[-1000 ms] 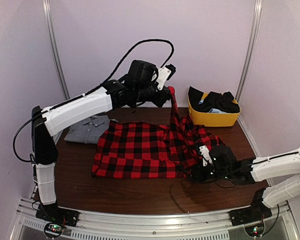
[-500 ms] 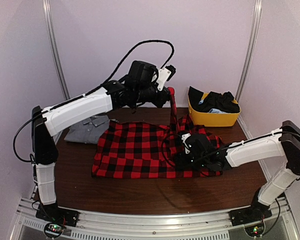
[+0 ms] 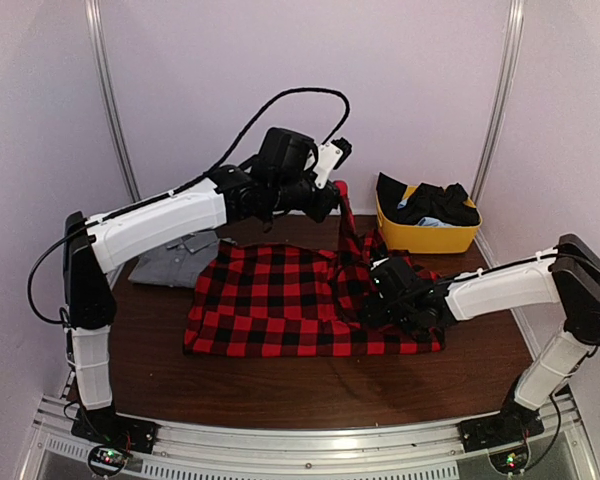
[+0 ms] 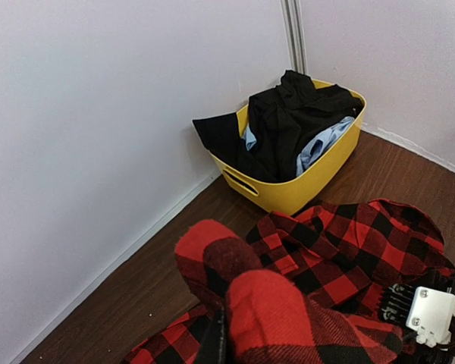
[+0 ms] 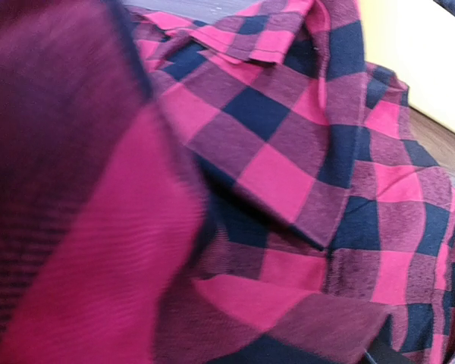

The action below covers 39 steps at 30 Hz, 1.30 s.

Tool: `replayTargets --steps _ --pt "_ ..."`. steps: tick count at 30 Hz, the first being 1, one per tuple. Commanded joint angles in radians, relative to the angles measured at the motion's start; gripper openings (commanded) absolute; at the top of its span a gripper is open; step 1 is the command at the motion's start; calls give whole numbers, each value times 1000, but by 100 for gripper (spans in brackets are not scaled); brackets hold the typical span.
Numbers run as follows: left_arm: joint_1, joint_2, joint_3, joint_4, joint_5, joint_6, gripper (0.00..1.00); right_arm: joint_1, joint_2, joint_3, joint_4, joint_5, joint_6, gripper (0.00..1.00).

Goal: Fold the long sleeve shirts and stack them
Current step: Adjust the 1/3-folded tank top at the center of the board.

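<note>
Two arms: left gripper (image 3: 338, 189) raised, clenching flannel shirt (image 3: 270, 300); right gripper (image 3: 372, 298) low on it, state unclear.

- The right hand (image 3: 392, 292) has left the near-right corner of the shirt and travelled inward and back. It now sits over the right part of the flannel shirt (image 3: 270, 300), close beside the lifted strip of cloth.
- The right arm (image 3: 500, 285) lay low a second ago. It now stands up at the elbow (high by the right wall) and slopes down to the shirt.
- In the last half second the hand shifted only slightly back and right.
- The shirt's near-right corner, covered by the hand a second ago, shows its checks again.
</note>
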Motion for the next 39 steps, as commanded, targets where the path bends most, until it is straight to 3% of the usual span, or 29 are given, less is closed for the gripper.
replayTargets --steps 1,23,33,39 --pt "6 -51 -37 26 -8 -6 0 -18 19 7 -17 37 -30 76" --pt "6 -104 -137 -81 15 -6 0 -44 3 -95 40 -49 -6 78" --pt "-7 -117 -171 -224 27 -52 0 -43 -301 -248 10 -313 20 80" --pt "-13 -172 -322 -281 -1 -84 0 -43 -505 -298 -92 -358 54 80"
